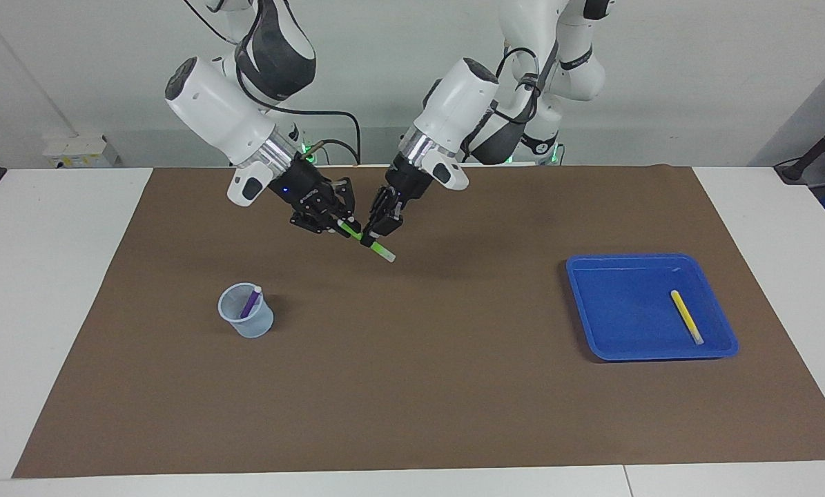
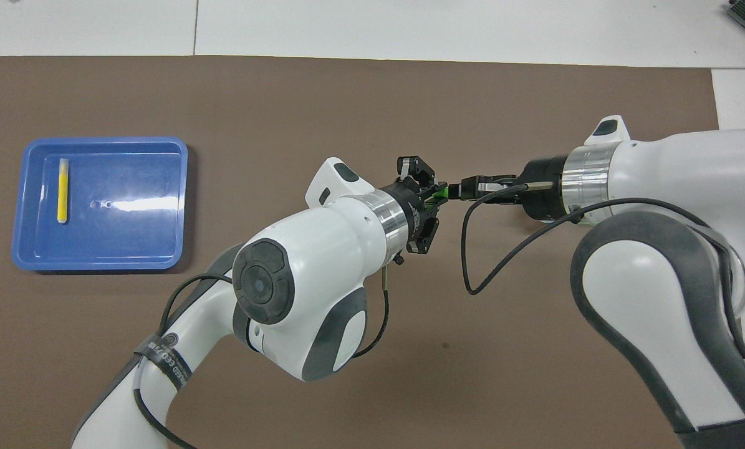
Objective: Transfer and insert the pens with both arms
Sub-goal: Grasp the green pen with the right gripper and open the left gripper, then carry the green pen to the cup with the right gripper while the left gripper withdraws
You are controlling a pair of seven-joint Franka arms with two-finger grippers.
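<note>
A bright green pen [image 1: 383, 252] hangs tilted in the air over the brown mat [image 1: 412, 386], between the two grippers. My left gripper [image 1: 372, 238] is shut on its middle, and the pale cap end sticks out below. My right gripper [image 1: 346, 224] is at the pen's other end. In the overhead view only a bit of the green pen [image 2: 442, 192] shows between the left gripper [image 2: 439, 198] and the right gripper [image 2: 466, 187]. A purple pen [image 1: 250, 304] stands in a clear cup [image 1: 246, 326]. A yellow pen [image 1: 686, 316] lies in a blue tray [image 1: 619, 353].
The clear cup stands toward the right arm's end of the mat and is hidden under the right arm in the overhead view. The blue tray [image 2: 98, 263] with the yellow pen [image 2: 63, 190] sits toward the left arm's end. White table surrounds the mat.
</note>
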